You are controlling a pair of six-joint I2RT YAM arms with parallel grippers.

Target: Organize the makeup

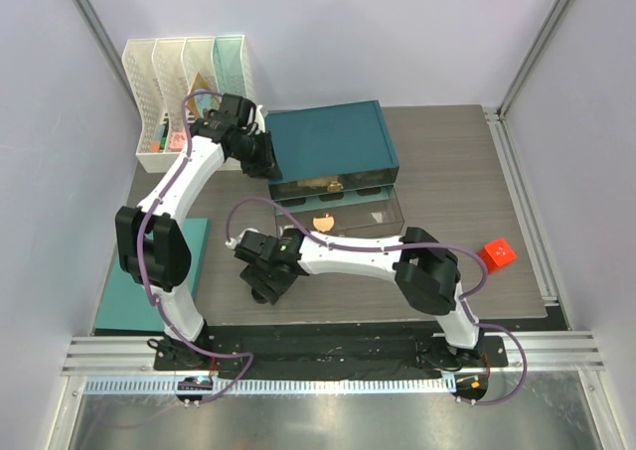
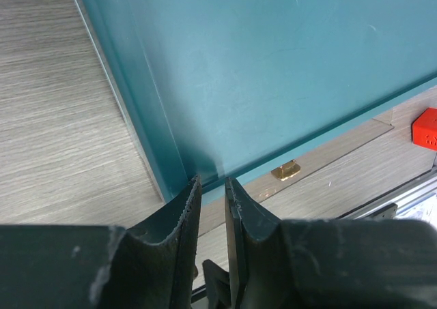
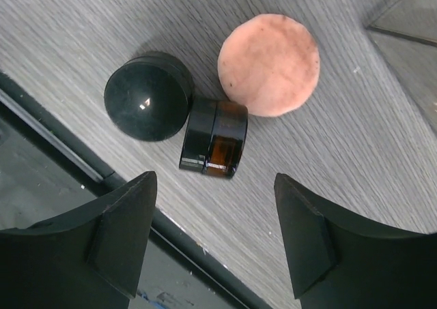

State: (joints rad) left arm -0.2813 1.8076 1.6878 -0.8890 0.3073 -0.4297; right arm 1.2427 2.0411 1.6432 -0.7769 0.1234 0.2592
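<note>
Hovering the wide-apart right gripper [image 3: 213, 207] over a black jar [image 3: 148, 96], brown jar [image 3: 214, 137] and pink puff [image 3: 269, 64] not yet tidied, holding the left gripper [image 2: 212, 183] nearly together, maybe pinching the teal box [image 2: 273, 70].

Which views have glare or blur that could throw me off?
Right wrist: small glint on the round black jar, otherwise sharp. Top external: bright sheen on the metal strip below the bases. Left wrist: even light on the teal box.
</note>
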